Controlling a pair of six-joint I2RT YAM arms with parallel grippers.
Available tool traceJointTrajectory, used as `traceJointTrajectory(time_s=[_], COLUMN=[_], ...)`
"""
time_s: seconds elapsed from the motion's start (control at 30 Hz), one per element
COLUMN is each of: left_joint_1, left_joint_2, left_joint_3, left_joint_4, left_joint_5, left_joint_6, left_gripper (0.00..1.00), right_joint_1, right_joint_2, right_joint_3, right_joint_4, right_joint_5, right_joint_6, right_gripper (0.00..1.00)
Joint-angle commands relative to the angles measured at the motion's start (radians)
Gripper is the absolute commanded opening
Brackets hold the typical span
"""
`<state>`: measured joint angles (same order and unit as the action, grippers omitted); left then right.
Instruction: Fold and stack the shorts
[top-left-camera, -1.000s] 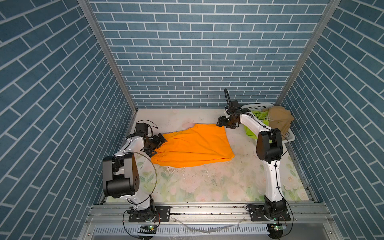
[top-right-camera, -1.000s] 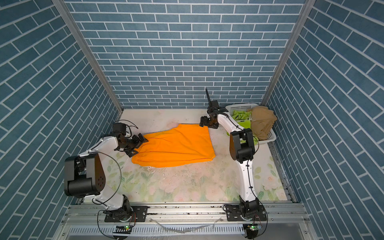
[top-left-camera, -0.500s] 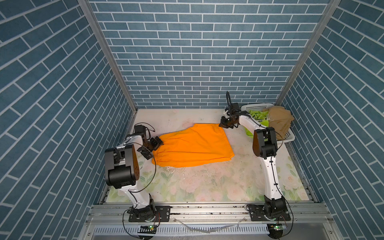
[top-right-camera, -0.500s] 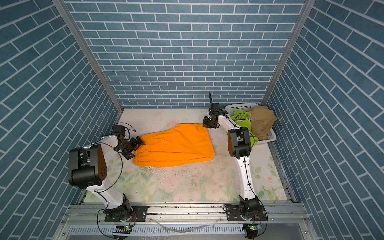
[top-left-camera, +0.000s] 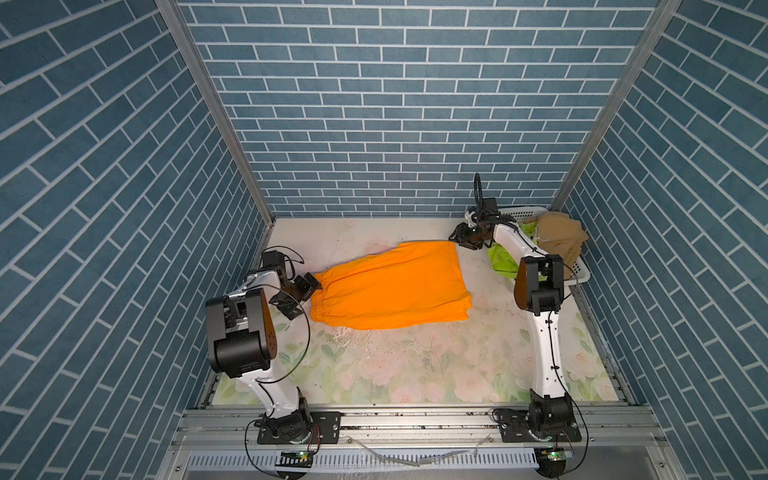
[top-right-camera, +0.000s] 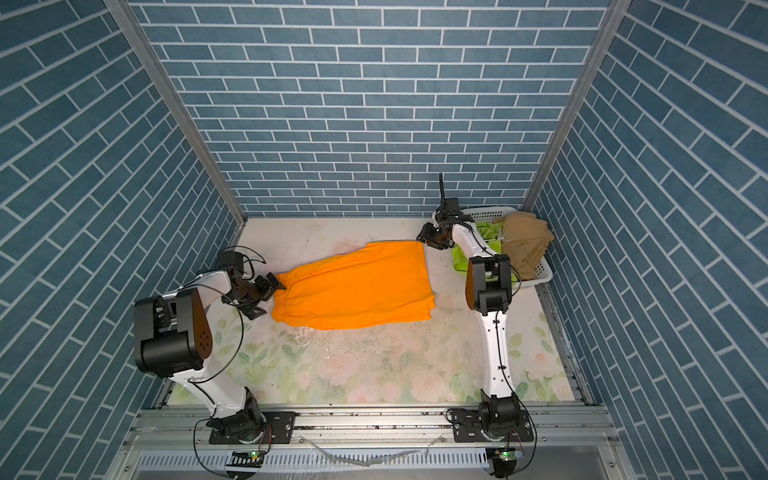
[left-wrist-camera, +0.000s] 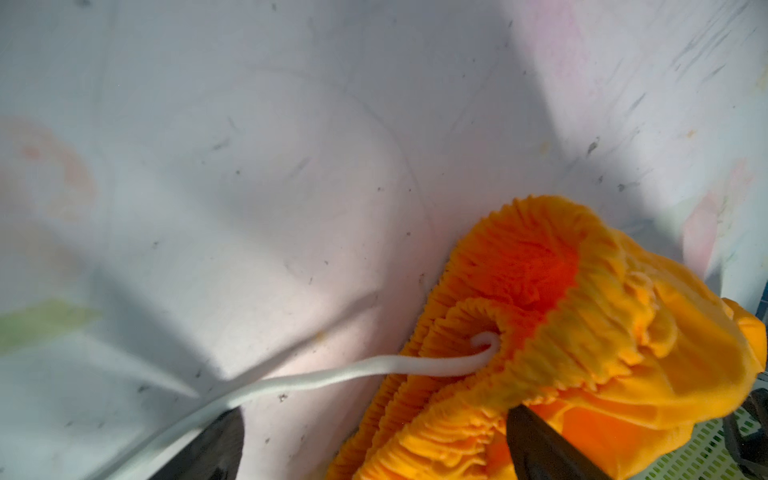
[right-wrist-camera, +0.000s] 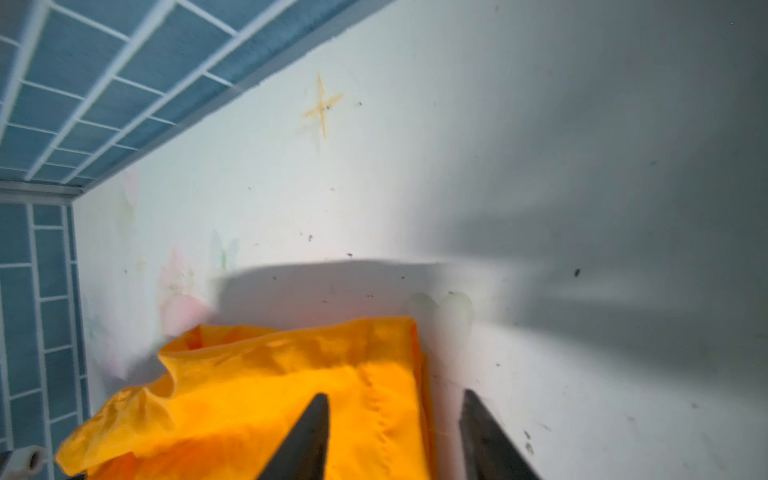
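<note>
The orange shorts (top-left-camera: 390, 286) (top-right-camera: 353, 286) lie spread flat mid-table, gathered waistband to the left, leg hems to the right. My left gripper (top-left-camera: 305, 297) (top-right-camera: 268, 297) (left-wrist-camera: 372, 411) is open at the waistband, its fingers either side of the bunched elastic, and the white cord (left-wrist-camera: 332, 378) trails out of it. My right gripper (top-left-camera: 459, 241) (top-right-camera: 428, 241) (right-wrist-camera: 395, 395) is open at the far hem corner, one finger over the cloth and one over bare table. The lime green shorts (top-left-camera: 505, 257) (top-right-camera: 463, 257) and the tan shorts (top-left-camera: 559, 241) (top-right-camera: 525, 245) sit in the basket.
The white perforated basket (top-left-camera: 579, 278) (top-right-camera: 544, 274) stands in the far right corner, with green cloth spilling over its near-left side onto the table. Blue brick walls close in the left, back and right. The floral table surface (top-left-camera: 415, 365) stretches in front of the orange shorts.
The right gripper has shifted a little to the right, and the far hem corner now reaches further right. The left arm's elbow has shifted back a little; its gripper stays at the waistband.
</note>
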<state>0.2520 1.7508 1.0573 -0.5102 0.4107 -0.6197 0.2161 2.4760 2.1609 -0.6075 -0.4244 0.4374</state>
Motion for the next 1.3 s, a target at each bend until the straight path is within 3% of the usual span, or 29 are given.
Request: traceJointTrajectory(time_s=[0.0, 0.13, 0.33, 0.5, 0.63, 0.87, 1.07, 1.27], left_joint_1=[-0.011, -0.077, -0.189, -0.233, -0.230, -0.181, -0.106, -0.101], left_joint_2=[-0.009, -0.113, -0.185, -0.110, -0.008, 0.087, 0.138, 0.125], left_joint_3=[0.046, 0.113, 0.125, 0.072, 0.090, 0.124, 0.098, 0.141], left_joint_4=[-0.053, -0.118, -0.085, 0.020, 0.043, 0.025, 0.026, 0.013], left_joint_5=[0.003, -0.052, -0.002, 0.039, 0.022, -0.048, -0.035, 0.017], left_joint_6=[0.024, 0.055, -0.008, -0.047, -0.025, -0.008, 0.000, 0.002], left_gripper=[1.00, 1.00, 0.99, 1.00, 0.99, 1.00, 1.00, 1.00], right_joint_1=[0.020, 0.053, 0.134, 0.209, 0.231, 0.230, 0.228, 0.228], right_joint_2=[-0.092, -0.257, -0.548, -0.676, -0.713, -0.786, -0.823, -0.838], right_joint_3=[-0.053, -0.217, -0.613, -0.907, -1.045, -1.202, -1.336, -1.386], right_joint_4=[-0.048, -0.022, 0.098, 0.272, 0.342, 0.315, 0.343, 0.349], right_joint_5=[-0.013, 0.009, 0.035, -0.014, -0.022, 0.011, 0.038, 0.041], right_joint_6=[-0.044, -0.075, -0.046, 0.078, 0.119, 0.095, 0.099, 0.097], right_gripper=[0.73, 0.89, 0.91, 0.92, 0.93, 0.94, 0.94, 0.94])
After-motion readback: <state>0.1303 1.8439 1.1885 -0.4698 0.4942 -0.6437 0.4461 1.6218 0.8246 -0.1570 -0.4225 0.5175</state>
